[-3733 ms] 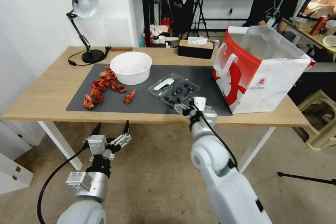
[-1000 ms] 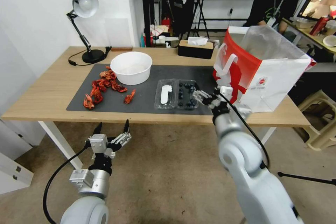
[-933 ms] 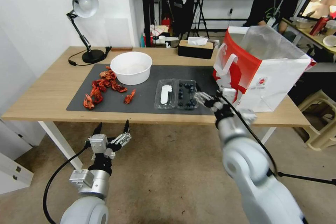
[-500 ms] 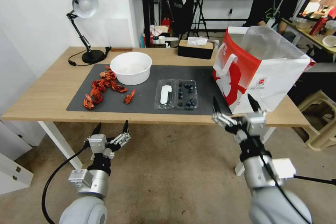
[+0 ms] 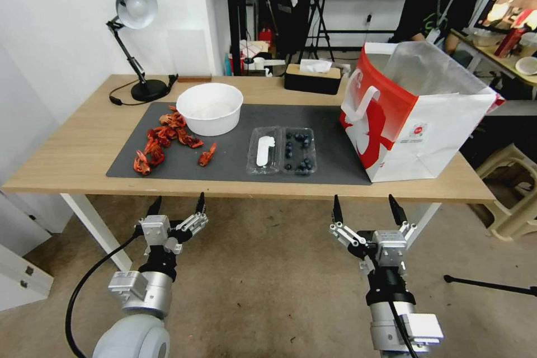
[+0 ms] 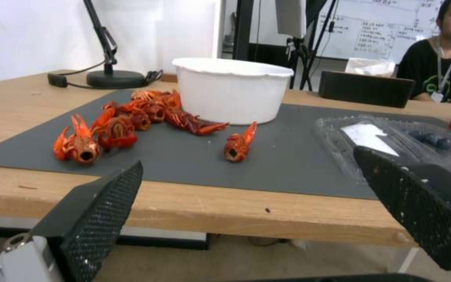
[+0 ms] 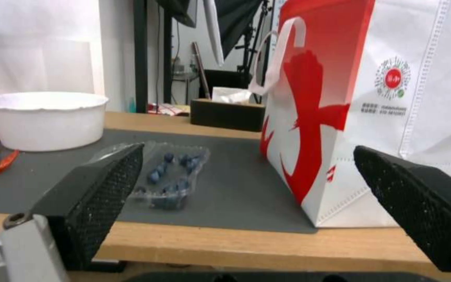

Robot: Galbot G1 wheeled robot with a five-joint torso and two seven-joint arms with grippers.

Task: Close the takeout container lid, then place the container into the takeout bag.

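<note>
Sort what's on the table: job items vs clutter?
Job:
takeout container, open flat on the mat
lid, label up
takeout bag, upright
left gripper and right gripper, both open in front of the table edge

Clutter:
white bowl
crayfish
desk lamp
tissue box

One container (image 5: 282,150), one bag (image 5: 417,114), one bowl (image 5: 210,108)

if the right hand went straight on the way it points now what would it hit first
Probably not the front edge of the light wooden table; the open right hand sits higher than that and would pass between the clear plastic blueberry container and the red-and-white bag.
</note>
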